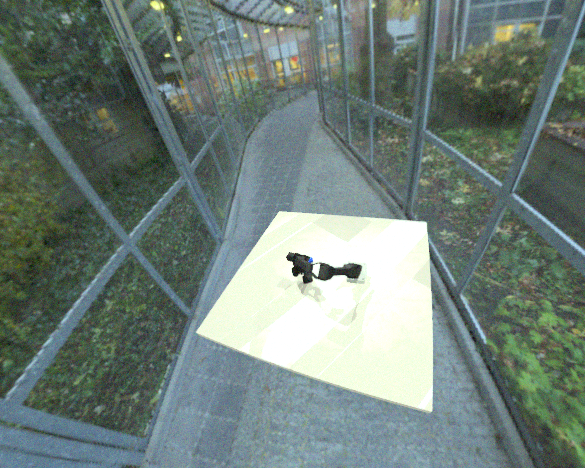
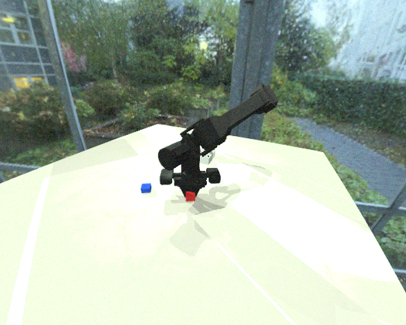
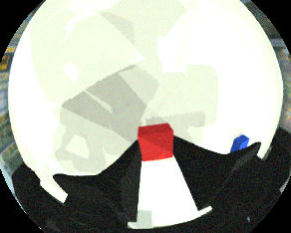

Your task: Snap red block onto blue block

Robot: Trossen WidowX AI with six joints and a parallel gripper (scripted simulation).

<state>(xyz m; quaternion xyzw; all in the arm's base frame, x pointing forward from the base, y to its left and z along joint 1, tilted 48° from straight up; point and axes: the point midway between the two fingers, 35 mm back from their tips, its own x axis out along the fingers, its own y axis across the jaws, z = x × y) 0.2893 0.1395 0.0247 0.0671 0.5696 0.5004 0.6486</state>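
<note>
The red block [image 2: 190, 196] [image 3: 156, 143] is between my fingertips, low at the table top. My gripper [image 2: 191, 194] [image 3: 155, 140] points down and is shut on the red block. Whether the block touches the table cannot be told. The blue block [image 2: 146, 188] [image 3: 239, 143] sits on the table, apart from the gripper, to its left in the exterior view and at the right in the wrist view. In the top view a bit of the blue block [image 1: 310, 260] shows behind the arm, and the red block is hidden.
The arm's pale base [image 1: 364, 272] [image 2: 207, 156] stands on the pale table [image 1: 383, 362] [image 2: 108, 280], behind the gripper in the exterior view. Shadows of the arm fall around the red block. The table's edges lie well away from both blocks.
</note>
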